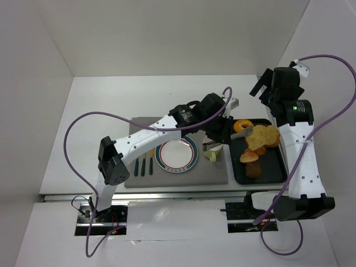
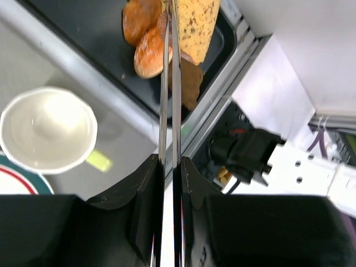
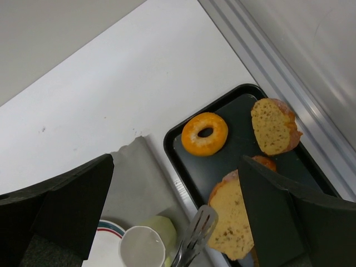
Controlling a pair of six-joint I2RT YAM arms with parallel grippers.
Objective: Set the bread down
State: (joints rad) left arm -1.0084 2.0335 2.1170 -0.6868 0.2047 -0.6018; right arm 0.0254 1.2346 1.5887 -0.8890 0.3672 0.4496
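1. The left gripper (image 2: 168, 167) is clamped on a pair of slim metal tongs (image 2: 169, 83). The two blades run almost together towards 12 o'clock in the left wrist view.
2. The tong tips reach the edge of the golden-tan, speckled toast slice (image 2: 197, 22) — whether they pinch it, I cannot tell.
3. That toast slice lies in the upper half of the black rectangular tray (image 1: 272, 167). In the top view the tray sits at 3 o'clock from the round white plate with a green-and-red rim (image 1: 177, 154).
4. The dark chocolate-brown chunk (image 1: 253, 171) lies in the tray's 7 o'clock part, with two glossy orange rolls (image 1: 250, 157) just beside it at its 12 o'clock.
5. A glazed orange ring doughnut (image 3: 205, 133) sits at the tray's 11 o'clock corner, apart from the slice.
6. A white cup with a pale green handle (image 2: 47, 128) stands on the grey mat (image 1: 206, 175), between plate and tray.
7. The right gripper (image 3: 175, 167) hangs raised beyond the tray's 12 o'clock end — its fingers are spread wide.
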